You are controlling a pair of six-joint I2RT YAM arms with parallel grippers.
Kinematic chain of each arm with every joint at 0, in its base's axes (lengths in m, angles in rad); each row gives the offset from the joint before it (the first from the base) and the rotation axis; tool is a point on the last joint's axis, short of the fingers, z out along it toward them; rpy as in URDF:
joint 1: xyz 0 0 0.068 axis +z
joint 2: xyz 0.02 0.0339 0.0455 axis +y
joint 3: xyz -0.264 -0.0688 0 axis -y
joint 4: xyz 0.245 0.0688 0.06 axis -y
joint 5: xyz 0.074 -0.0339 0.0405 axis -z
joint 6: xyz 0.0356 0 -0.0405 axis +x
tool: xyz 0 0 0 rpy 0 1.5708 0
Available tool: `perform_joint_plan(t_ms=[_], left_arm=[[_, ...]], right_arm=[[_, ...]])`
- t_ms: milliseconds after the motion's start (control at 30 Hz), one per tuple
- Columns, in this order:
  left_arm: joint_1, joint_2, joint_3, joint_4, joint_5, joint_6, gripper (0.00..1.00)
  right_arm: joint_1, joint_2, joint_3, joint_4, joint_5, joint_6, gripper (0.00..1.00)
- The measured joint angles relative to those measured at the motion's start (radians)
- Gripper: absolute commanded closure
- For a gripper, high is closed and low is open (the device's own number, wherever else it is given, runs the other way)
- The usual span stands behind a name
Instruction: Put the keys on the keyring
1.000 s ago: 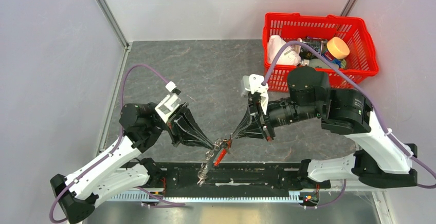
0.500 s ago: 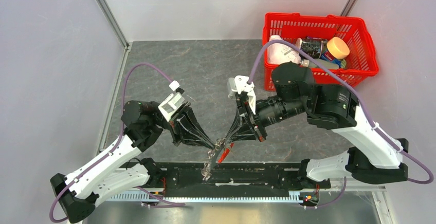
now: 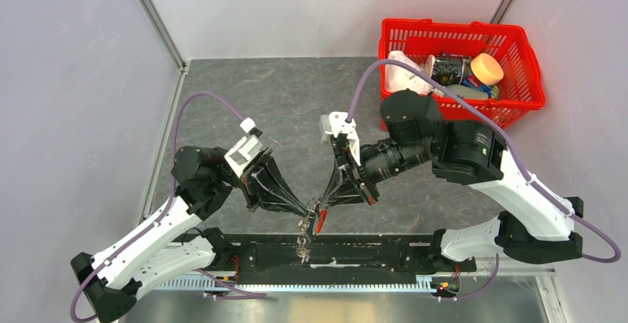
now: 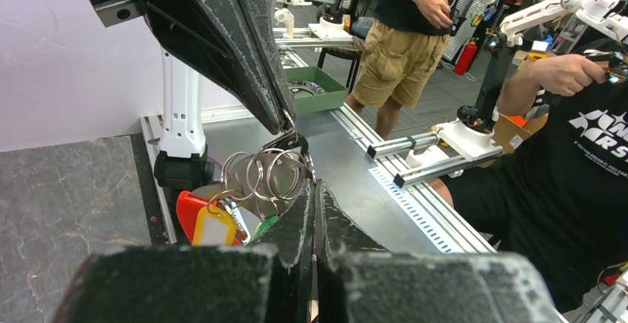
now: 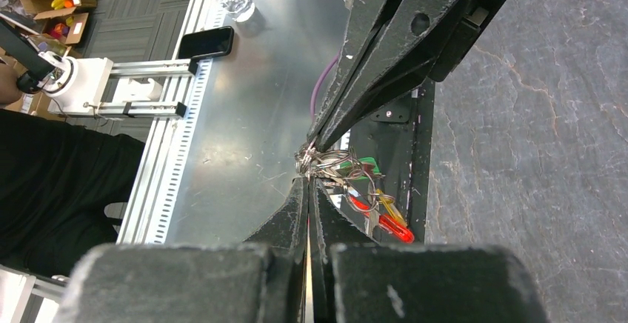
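The keyring (image 3: 314, 209) is a bunch of thin metal rings held in the air over the table's near edge, where both grippers meet. My left gripper (image 3: 308, 209) comes from the left, shut, its tips pinching the rings (image 4: 268, 175). My right gripper (image 3: 321, 204) comes from the right, also shut, with its tips on the same bunch (image 5: 320, 163). Below the rings hang the keys (image 3: 302, 235), a green-headed one (image 5: 367, 166) among them, with a red piece (image 5: 395, 227) and a yellow tag (image 4: 215, 227). Which ring each gripper pinches is too small to tell.
A red basket (image 3: 530, 55) with a bottle, a can and other items stands at the back right, behind the right arm. A black rail (image 3: 370, 252) runs along the near edge under the hanging bunch. Grey walls close the left, back and right sides.
The right arm has swung left and its wrist has come closer to the left arm. The lower end of the hanging bunch has swung slightly right. Both grippers stay shut.
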Motion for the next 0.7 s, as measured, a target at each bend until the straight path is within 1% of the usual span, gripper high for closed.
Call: perform_joint_plan(t_ms=[700], left_arm=[[0.000,-0.011,0.000,-0.025,0.006,0.015,0.98]], right_arm=[[0.000,0.052,0.000,0.000,-0.043,-0.026,1.00]])
